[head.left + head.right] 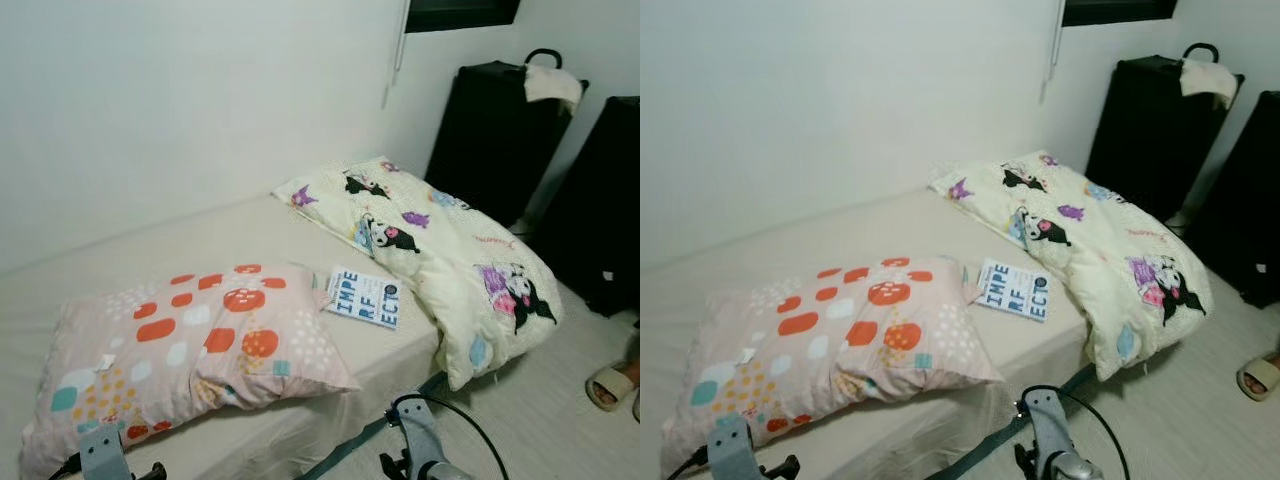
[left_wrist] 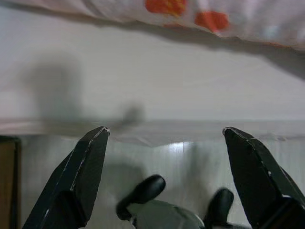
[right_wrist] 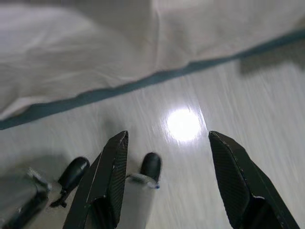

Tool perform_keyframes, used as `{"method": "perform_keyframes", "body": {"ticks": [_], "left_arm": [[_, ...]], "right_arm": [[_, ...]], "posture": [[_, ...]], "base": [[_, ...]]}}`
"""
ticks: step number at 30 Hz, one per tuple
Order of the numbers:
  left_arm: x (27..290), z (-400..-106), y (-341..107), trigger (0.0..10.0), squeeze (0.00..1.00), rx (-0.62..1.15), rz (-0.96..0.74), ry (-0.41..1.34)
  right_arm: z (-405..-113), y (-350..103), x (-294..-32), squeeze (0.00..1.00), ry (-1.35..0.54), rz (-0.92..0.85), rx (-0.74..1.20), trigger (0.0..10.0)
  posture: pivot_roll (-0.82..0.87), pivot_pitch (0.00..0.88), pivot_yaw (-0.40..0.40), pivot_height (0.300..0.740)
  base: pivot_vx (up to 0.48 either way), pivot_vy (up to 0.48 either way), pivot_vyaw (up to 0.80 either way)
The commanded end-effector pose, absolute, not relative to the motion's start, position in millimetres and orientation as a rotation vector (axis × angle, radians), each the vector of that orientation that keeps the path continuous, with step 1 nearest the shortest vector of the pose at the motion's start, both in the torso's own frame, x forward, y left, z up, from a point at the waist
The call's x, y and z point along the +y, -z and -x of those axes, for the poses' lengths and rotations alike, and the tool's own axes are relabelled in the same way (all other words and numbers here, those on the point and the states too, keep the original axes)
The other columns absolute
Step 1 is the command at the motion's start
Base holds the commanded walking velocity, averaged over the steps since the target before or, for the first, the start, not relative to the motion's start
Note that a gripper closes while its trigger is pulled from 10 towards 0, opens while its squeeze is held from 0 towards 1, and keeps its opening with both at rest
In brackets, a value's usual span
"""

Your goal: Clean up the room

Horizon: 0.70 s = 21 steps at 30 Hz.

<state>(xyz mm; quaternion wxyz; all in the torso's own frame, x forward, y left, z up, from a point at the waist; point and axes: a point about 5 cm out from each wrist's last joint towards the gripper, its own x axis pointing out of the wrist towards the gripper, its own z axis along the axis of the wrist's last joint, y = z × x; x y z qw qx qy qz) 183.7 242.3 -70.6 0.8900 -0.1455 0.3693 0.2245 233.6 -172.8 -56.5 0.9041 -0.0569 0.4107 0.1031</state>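
the robot's arms show as pale silver-grey metal brackets with small dark screw holes, the left arm [image 1: 103,452] blocky and flat-faced, the right arm [image 1: 420,440] ending in a rounded silver joint. a thin black cable [image 1: 470,420] loops in an arc over the right arm. the left gripper [image 2: 164,136] and the right gripper [image 3: 167,138] each have two long matte black fingers, broad at the base, tapering to blunt, faintly scuffed tips.
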Motion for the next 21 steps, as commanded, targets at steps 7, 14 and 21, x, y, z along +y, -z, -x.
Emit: {"method": "perform_keyframes", "body": {"ticks": [7, 14, 21], "left_arm": [[239, -182, 73, 10.0, 0.00, 0.773, 0.338, -0.482], [239, -181, 73, 10.0, 0.00, 0.777, 0.331, -0.480], [238, -181, 73, 10.0, 0.00, 0.776, 0.333, -0.473]], "right_arm": [[-238, 53, -174, 0.00, -0.198, 0.097, 0.828, 10.0], [-243, 50, -172, 0.00, -0.204, 0.095, 0.809, 10.0], [-249, 46, -170, 0.00, -0.209, 0.099, 0.786, 10.0]], "posture": [[-0.01, 0.000, -0.069, 0.740], [-0.01, 0.000, -0.071, 0.740], [-0.02, 0.000, -0.071, 0.740]], "base": [[0.000, 0.000, 0.67], [0.000, 0.000, 0.67], [0.000, 0.000, 0.67]]}}
